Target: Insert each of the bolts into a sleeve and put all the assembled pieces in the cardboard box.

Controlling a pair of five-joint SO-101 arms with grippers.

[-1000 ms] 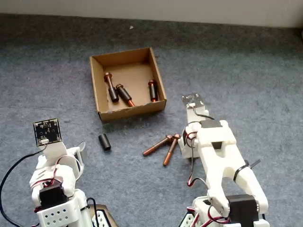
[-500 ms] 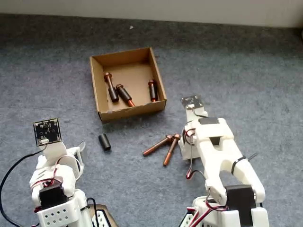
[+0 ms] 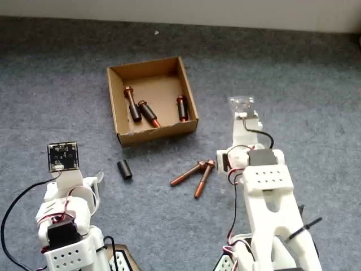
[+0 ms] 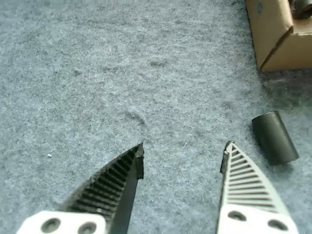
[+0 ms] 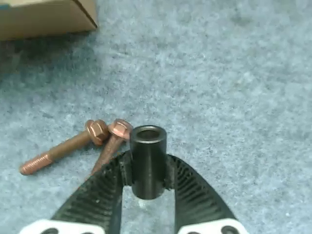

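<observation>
The open cardboard box (image 3: 157, 132) holds three bolts in black sleeves (image 3: 148, 111). One loose black sleeve (image 3: 124, 169) lies on the carpet below the box's front left corner. Two bare copper bolts (image 3: 194, 174) lie in a V, heads touching, between box and right arm. My right gripper (image 5: 147, 165) is shut on another black sleeve (image 5: 147, 155), held with its open end up just beside the bolt heads (image 5: 108, 130). My left gripper (image 4: 184, 148) is open over bare carpet, with the loose sleeve (image 4: 274, 137) just outside one fingertip (image 4: 229, 148).
Grey carpet covers the whole table. A corner of the box (image 4: 275, 36) lies beyond the left gripper; another box corner (image 5: 46, 17) lies beyond the right gripper. The right arm's body (image 3: 265, 186) stands to the right of the bolts.
The right arm has risen and shifted a little, lifting the sleeve it holds. The left arm has barely shifted.
</observation>
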